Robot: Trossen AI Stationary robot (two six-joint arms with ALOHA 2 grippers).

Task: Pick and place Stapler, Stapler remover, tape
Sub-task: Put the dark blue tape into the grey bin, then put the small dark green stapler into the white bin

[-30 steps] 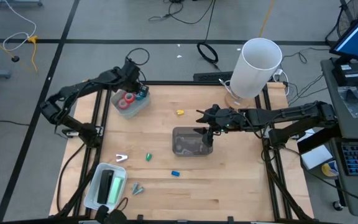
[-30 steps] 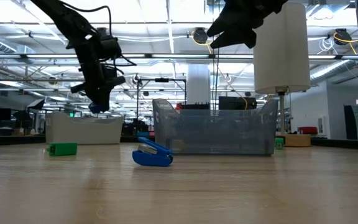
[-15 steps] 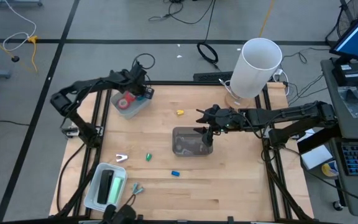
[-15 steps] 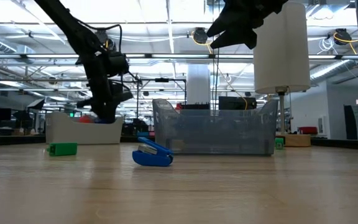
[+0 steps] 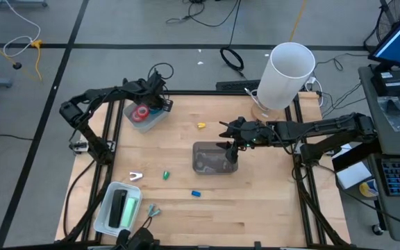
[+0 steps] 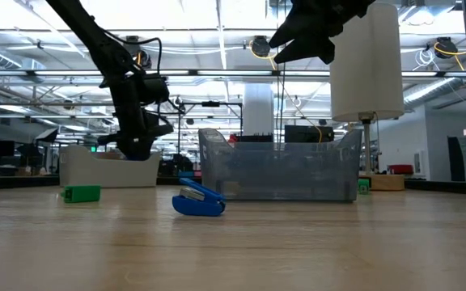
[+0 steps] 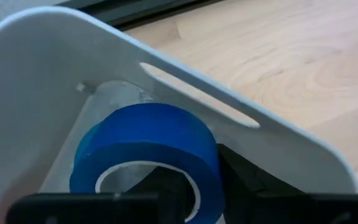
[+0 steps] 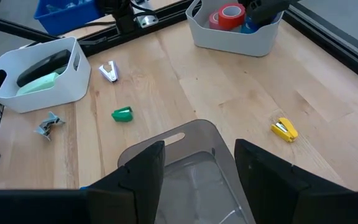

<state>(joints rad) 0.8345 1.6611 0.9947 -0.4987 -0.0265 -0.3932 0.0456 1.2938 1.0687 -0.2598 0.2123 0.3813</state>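
Observation:
My left gripper [image 5: 161,104] reaches down into the white bin [image 5: 151,121] at the table's far left and is shut on a blue tape roll [image 7: 148,137]. A red tape roll [image 5: 142,113] lies in the same bin. My right gripper [image 5: 231,148] hangs open and empty above the clear bin [image 5: 212,158] at the table's middle. A yellow stapler [image 5: 201,126], a green one [image 5: 165,175] and a blue one [image 5: 196,193] lie on the table. A white staple remover [image 5: 136,176] and a grey one [image 5: 151,208] lie near the left. My left gripper holds the blue tape roll by its ring wall [image 7: 209,167], one finger [image 7: 166,186] inside the open centre and one outside. The fingers come from above, slanting down. The roll is tilted in a corner of the white bin [image 7: 185,81], against its wall.
A second white bin [image 5: 119,206] at the near left holds a black and a green stapler. A tall white cylinder [image 5: 287,73] stands at the far right edge. Bare wood lies at the near right.
My left gripper has gone down and a little toward the table's right edge, from above the white bin into it. The blue tape roll has gone with it, from hanging above the bin's rim to lying inside the bin.

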